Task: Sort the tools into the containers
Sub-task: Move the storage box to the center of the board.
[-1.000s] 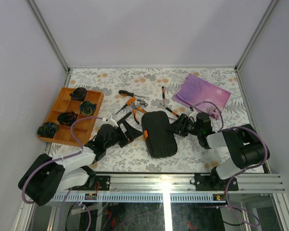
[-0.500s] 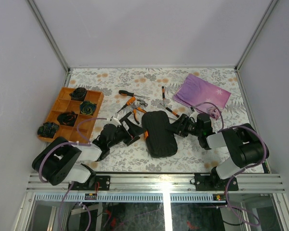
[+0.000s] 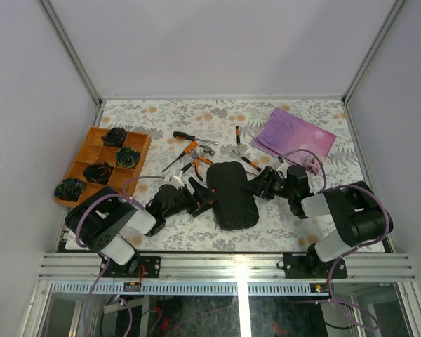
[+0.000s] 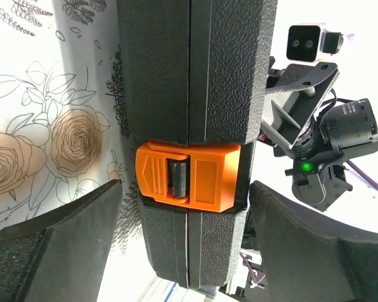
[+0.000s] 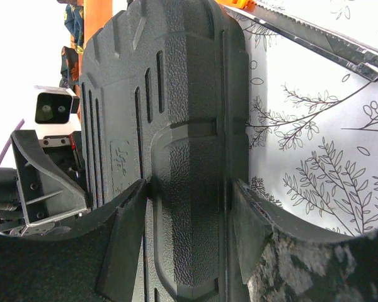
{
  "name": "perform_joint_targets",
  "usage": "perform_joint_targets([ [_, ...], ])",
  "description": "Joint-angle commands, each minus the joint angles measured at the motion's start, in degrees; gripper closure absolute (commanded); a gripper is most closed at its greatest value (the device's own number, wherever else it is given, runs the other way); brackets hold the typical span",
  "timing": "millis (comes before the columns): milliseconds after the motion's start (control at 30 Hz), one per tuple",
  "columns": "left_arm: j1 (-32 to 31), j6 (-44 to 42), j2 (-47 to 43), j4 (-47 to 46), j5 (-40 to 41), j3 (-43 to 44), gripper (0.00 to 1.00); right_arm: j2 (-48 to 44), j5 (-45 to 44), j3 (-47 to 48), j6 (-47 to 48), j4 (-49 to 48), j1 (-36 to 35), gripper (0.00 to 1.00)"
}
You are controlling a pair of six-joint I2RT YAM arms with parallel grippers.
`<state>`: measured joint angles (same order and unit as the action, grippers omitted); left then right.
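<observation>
Left wrist view shows the orange latch point(image 4: 189, 173) on the shut black case point(image 4: 157, 75), between the wide-spread jaws of the left gripper point(image 4: 186, 192). Right wrist view shows the right gripper point(image 5: 188, 189) pinching the case's other side. The top view shows the tools point(image 3: 196, 156) just behind the case, which lies mid-way along the table point(image 3: 196, 235), close to its front edge.

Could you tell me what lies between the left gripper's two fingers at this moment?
The closed tool case, at its orange latch, sits between the left gripper's open fingers, which straddle it; the left wrist view shows this.
</observation>
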<state>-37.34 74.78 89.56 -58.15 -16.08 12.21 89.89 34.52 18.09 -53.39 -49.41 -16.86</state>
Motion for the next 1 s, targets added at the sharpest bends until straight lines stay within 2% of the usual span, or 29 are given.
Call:
perform_joint_targets([
  [0, -0.78, 0.17, 0.80, -5.16, 1.44, 1.24, 0.23, 0.75, -3.41, -1.98, 2.27, 10.90, 0.08, 0.63],
  [133, -1.33, -1.48, -1.03, -0.03, 3.60, 1.63, 0.29, 0.65, -3.50, -1.89, 2.85, 11.54, 0.13, 0.63],
  [233, -1.88, -3.33, -3.26, 5.12, 6.12, 2.11, 0.30, 0.59, -3.58, -1.87, 3.23, 12.04, 0.13, 0.63],
  [433, -2.11, -6.00, -5.21, 9.58, 7.95, 3.12, 0.33, 0.98, -3.42, -1.66, 3.59, 12.20, 0.14, 0.63],
  [667, -3.54, -10.84, -9.85, 21.79, 12.27, 6.36, 0.35, 1.55, -3.73, -1.31, 4.25, 12.85, 0.10, 0.64],
  [967, -4.60, -12.68, -11.68, 31.00, 14.72, 9.26, 0.41, 2.65, -3.83, -0.78, 4.53, 12.99, 0.13, 0.63],
])
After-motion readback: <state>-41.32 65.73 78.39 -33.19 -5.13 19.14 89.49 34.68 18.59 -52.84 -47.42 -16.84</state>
